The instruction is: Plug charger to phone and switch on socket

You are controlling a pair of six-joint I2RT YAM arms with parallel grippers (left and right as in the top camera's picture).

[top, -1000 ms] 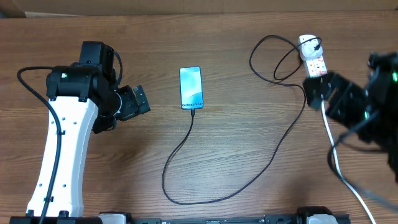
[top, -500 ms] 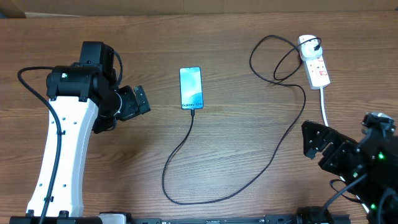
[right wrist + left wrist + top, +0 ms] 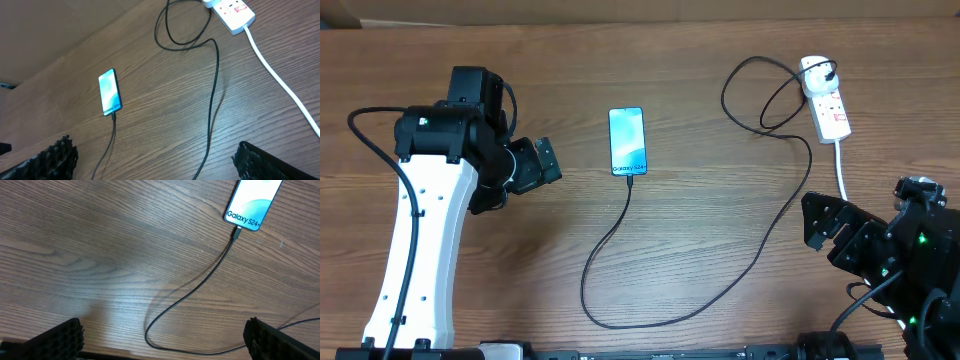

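1. My left gripper [image 3: 540,163] hangs over the table [image 3: 700,60], left of the phone, fingers spread wide and gripping nothing.
2. The phone [image 3: 628,141] lies flat mid-table, screen lit, with the charger [image 3: 217,75] tip in its bottom edge.
3. The cable loops right to the socket [image 3: 828,105], plugged in at its far end.
4. My right gripper [image 3: 817,222] hovers on the near side of the socket, wide open and empty.

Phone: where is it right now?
In the overhead view the phone lies centrally, just right of the left gripper, the charger plugged into its near end.
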